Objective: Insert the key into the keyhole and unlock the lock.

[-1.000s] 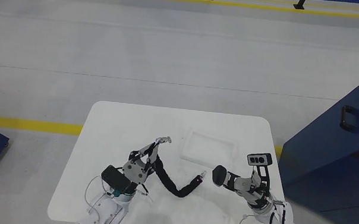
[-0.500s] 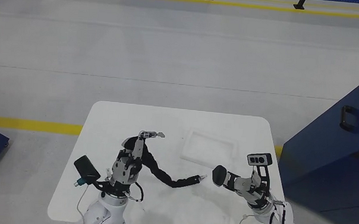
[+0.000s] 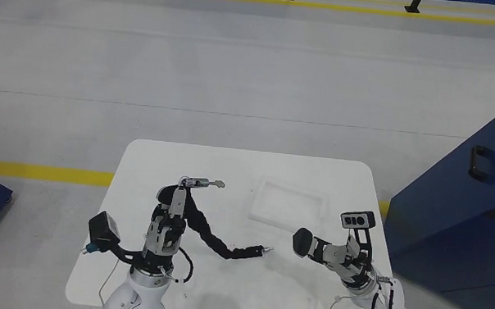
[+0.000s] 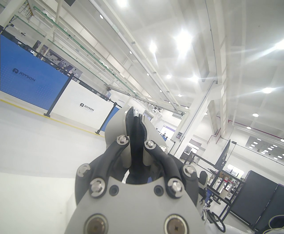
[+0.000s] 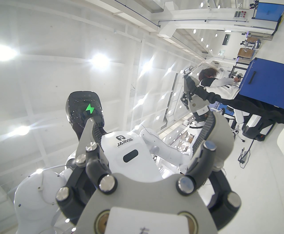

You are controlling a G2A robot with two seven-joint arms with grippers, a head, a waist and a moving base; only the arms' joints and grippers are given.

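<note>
White table [image 3: 140, 171] seen from above. Nearest the robot, the right gripper [image 5: 150, 125] hangs with its fingers spread wide, holding nothing. Near it dangles the metal-tipped free end of a black cable lock [image 3: 202, 231], which droops in a soft curve above the table. The left gripper [image 4: 135, 120] is clamped on the cable's upper part, just below a second small metal end. That end may be the key, but it is too small to tell. The cable looks light and floppy, so a stiff metal end is likely the better hold. Farther off lies a shallow white tray [image 3: 287, 203]. The left wrist view shows the ribbed cable pinched between the pads, which the top view leaves unclear.
</note>
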